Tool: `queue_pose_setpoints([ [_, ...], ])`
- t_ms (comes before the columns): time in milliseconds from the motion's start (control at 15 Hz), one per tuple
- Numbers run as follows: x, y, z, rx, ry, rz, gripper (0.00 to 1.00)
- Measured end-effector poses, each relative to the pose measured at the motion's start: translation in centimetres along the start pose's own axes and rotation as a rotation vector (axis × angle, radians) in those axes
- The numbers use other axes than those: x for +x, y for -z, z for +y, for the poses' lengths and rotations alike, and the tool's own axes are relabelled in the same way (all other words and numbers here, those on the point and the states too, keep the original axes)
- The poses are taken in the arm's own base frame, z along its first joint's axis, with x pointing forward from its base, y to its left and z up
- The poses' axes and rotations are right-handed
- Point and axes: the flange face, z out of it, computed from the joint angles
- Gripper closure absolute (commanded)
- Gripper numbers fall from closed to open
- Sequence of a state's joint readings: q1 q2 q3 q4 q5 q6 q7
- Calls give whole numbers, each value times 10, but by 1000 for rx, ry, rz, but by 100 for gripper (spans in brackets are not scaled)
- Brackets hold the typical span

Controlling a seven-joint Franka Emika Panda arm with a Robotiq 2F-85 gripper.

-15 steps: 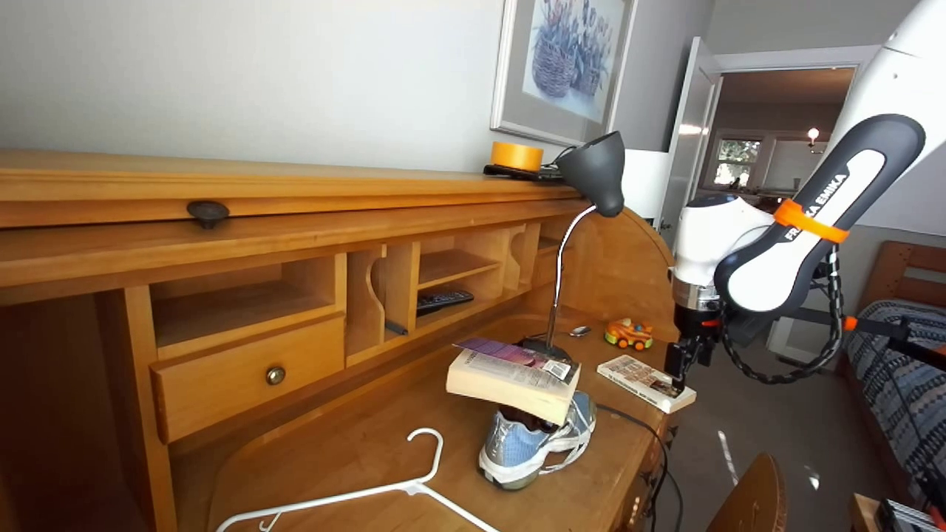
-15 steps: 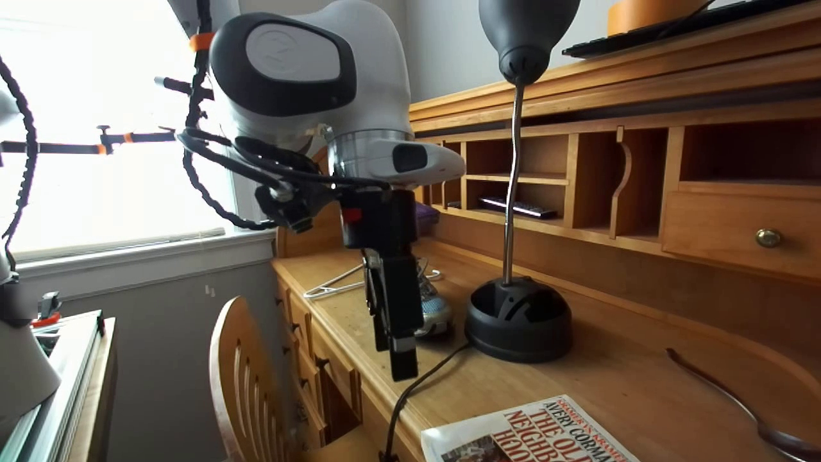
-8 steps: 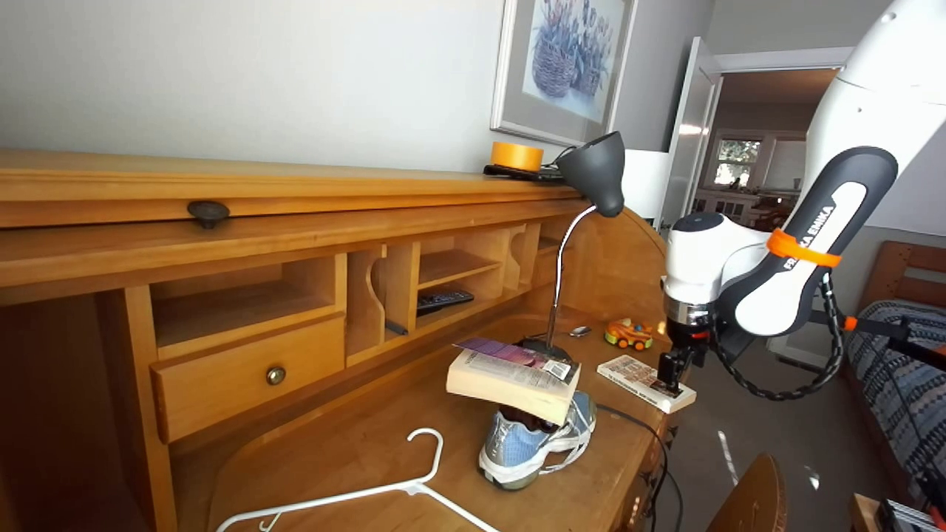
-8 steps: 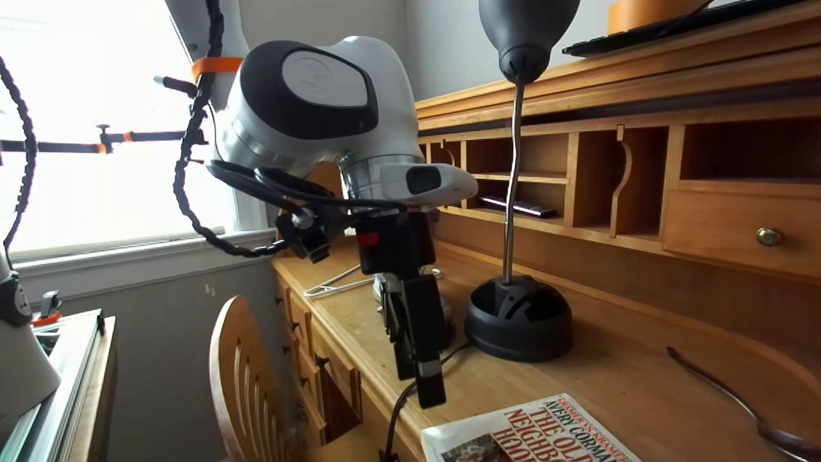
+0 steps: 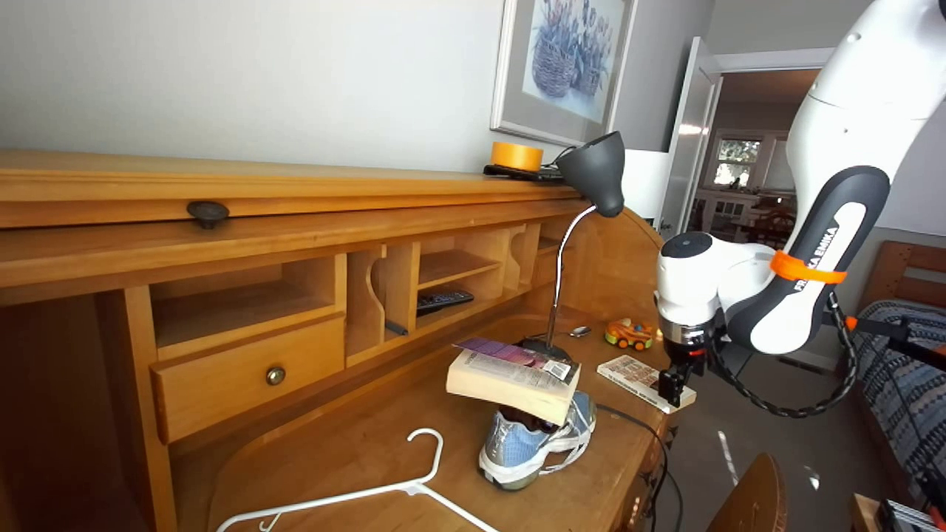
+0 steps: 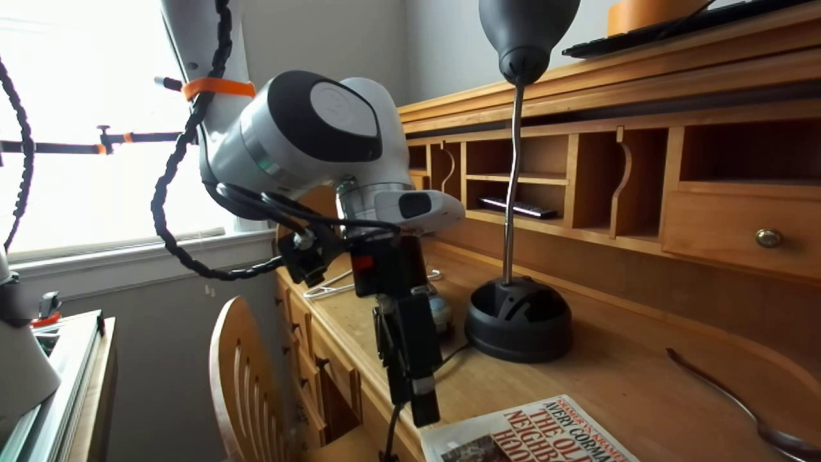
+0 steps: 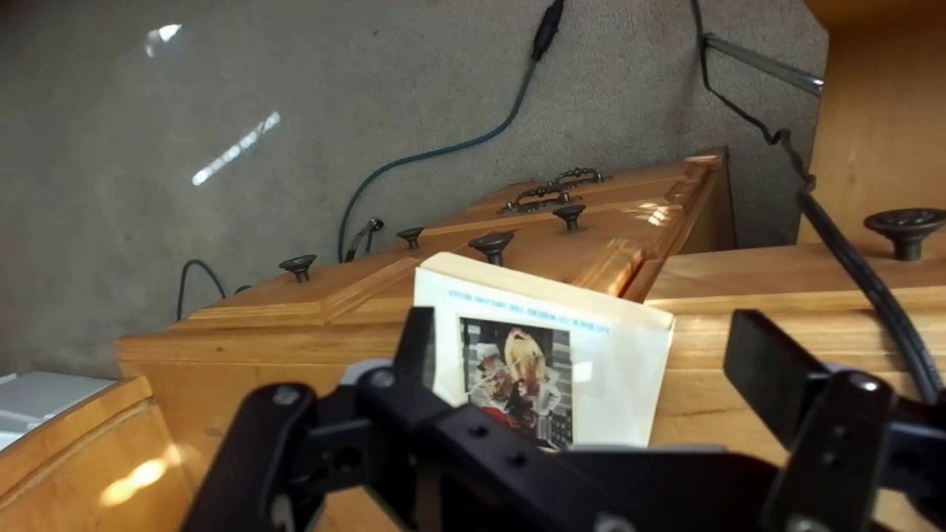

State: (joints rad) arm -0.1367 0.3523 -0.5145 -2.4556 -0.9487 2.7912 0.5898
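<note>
My gripper [image 5: 675,395] is open and empty above the desk's front edge, close over a white paperback book [image 5: 639,379]. In an exterior view the black fingers [image 6: 412,407] point down and slightly tilted, just beside the near corner of the book [image 6: 523,436], with red title lettering. In the wrist view the book [image 7: 617,369], with a photo on its cover, lies flat beyond and between the spread fingers [image 7: 584,332]. Part of the book is hidden behind the gripper body. I cannot tell whether a fingertip touches it.
A black desk lamp [image 6: 518,327] stands beside the gripper, its cord over the desk edge. A blue-grey shoe [image 5: 517,447] bears a thick book [image 5: 510,384]. A toy car [image 5: 628,334], a spoon [image 6: 725,391], a white hanger [image 5: 414,488] and a chair [image 6: 247,385] are around.
The arm has come down, and the gripper has moved lower toward the desk edge and the white book. The gripper has tilted slightly. The objects on the desk have not moved.
</note>
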Motion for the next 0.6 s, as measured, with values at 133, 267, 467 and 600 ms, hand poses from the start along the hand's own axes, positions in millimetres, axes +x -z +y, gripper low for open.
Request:
queue_pose_setpoints([
  [133, -1, -3, -6, -24, 8, 9, 0],
  [267, -1, -5, -11, -48, 15, 18, 0],
  [467, -1, -9, -18, -77, 24, 28, 0],
  [600, -2, -13, -22, -91, 30, 31, 0],
])
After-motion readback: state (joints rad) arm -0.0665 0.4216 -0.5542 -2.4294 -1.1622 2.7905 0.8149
